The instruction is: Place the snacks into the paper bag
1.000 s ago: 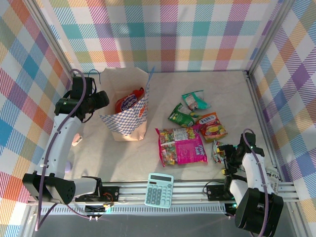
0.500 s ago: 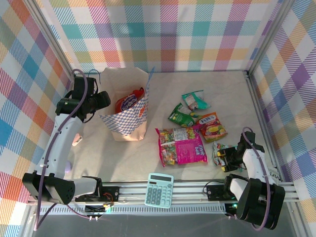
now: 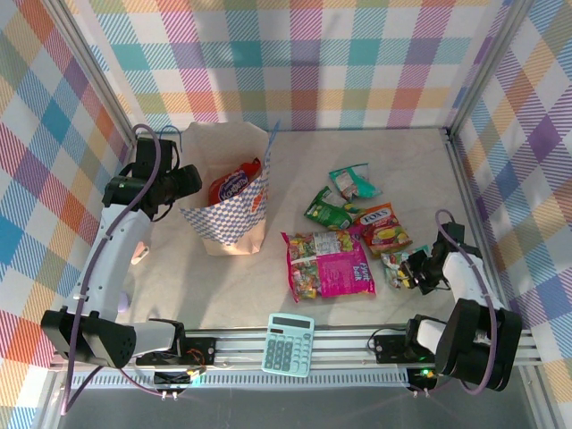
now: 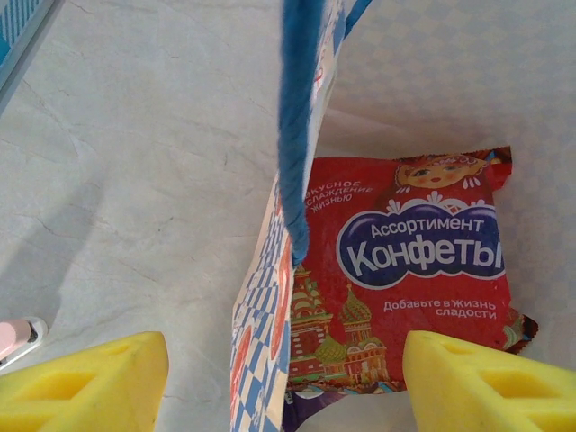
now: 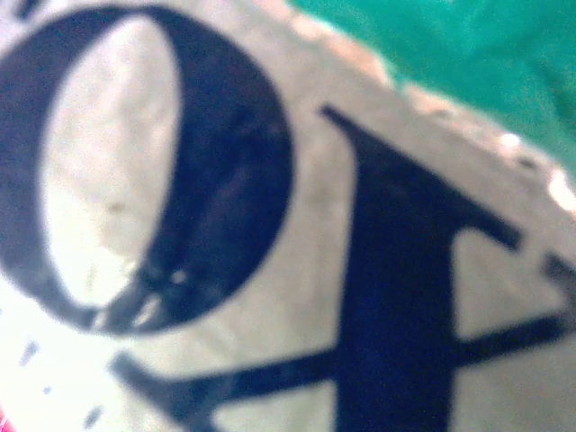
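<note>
**Visitor:** What's in the bag?

**Onlooker:** A glossy red packet with Cyrillic lettering and painted domes on its face. It sits inside the paper bag, which stands open on the left half of the surface. The bag is stiff beige paper with a blue-and-white checker band and an orange fruit slice printed on its side.

**Visitor:** And the arm beside it?

**Onlooker:** The left fingers are blocks of yellow foam, spread wide across the bag's left wall. One is outside the wall and one over the inside, released and grasping nothing.

**Visitor:** The other snacks?

**Onlooker:** They lie loose on the right half. A big magenta packet, shiny and crinkled, is near the middle. Beyond it are a green packet and an orange packet, close together, with a teal packet farthest back. A small multicoloured packet lies just right of the magenta one, and the right fingers are at its right edge. Whether they are clenched on it, I cannot tell. The wrist camera gives blurred dark letters on pale film beside green.

**Visitor:** And the setting?

**Onlooker:** The surface is pale and stone-look, with faint veins. Pastel plaid walls enclose three sides, and an aluminium rail runs along the near edge. A pale teal calculator lies against that rail.
</note>
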